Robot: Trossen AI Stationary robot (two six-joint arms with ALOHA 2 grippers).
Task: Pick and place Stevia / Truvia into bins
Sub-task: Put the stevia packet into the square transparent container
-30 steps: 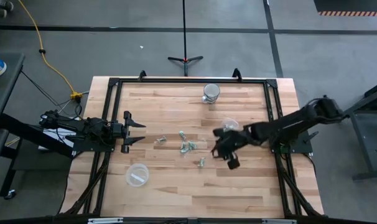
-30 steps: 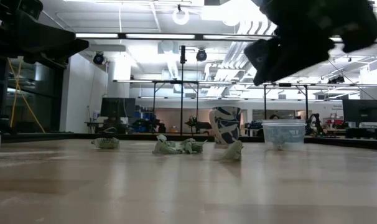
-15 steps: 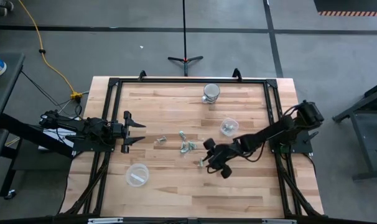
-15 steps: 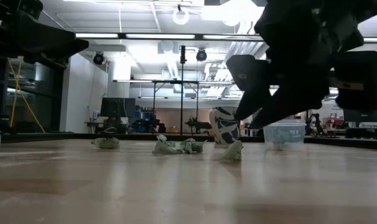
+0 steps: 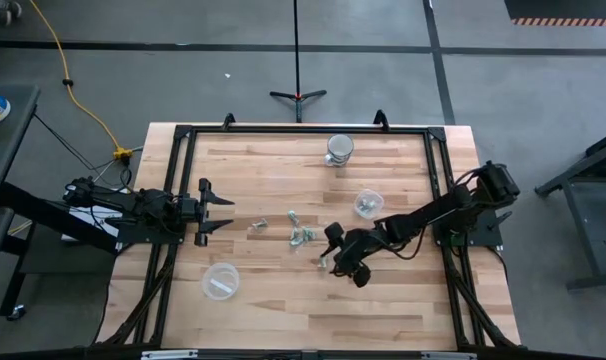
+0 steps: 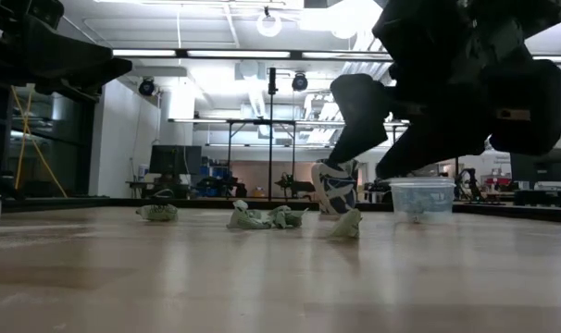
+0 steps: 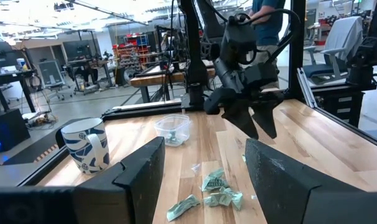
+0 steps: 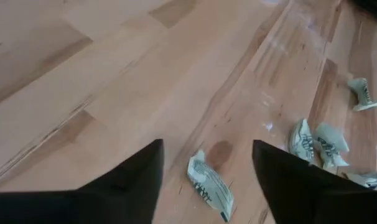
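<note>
Several crumpled pale green and white Stevia packets lie on the wooden table: one alone (image 5: 323, 261), a cluster (image 5: 301, 236) and two more (image 5: 258, 225) toward the left. My right gripper (image 5: 331, 255) is open and hangs just above the lone packet (image 8: 208, 185), one finger on either side of it, without touching it. In the low view my right gripper (image 6: 359, 171) stands over that packet (image 6: 345, 225). My left gripper (image 5: 218, 212) waits open at the table's left edge. One clear cup (image 5: 368, 204) with packets in it stands right of centre; another (image 5: 221, 281) stands near left.
A patterned mug (image 5: 339, 149) stands near the far edge of the table. A black frame (image 5: 183, 135) runs round the tabletop. Bare wood lies along the near side. In the left wrist view a person (image 7: 269, 18) stands beyond the table.
My right gripper has moved from beside the right clear cup toward the table's near-left and has come down over the lone packet. In the last half second it has shifted only slightly. The packets and cups have stayed put.
</note>
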